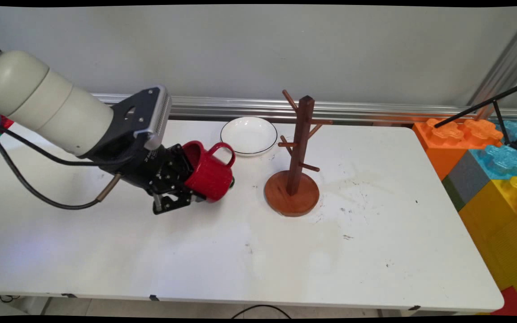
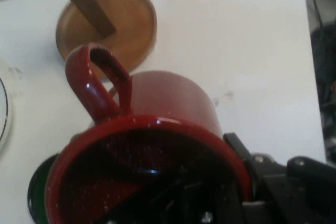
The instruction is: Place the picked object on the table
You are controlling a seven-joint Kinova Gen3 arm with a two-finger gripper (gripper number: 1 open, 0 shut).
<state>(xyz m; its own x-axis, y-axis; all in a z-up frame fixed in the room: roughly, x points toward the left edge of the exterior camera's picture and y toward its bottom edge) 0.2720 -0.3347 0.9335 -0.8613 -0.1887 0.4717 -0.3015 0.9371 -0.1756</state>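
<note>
- Above the white table (image 1: 240, 251), my gripper (image 1: 186, 179) clamps a glossy red enamel mug (image 1: 209, 172) by its rim, tipped sideways.
- Just beside: a round-based wooden peg tree (image 1: 295, 170); behind, a shallow white plate (image 1: 248, 135).

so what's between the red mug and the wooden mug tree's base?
Bare white table only, per the main view. The end effector holds the red mug tilted, left of the wooden mug tree.
</note>
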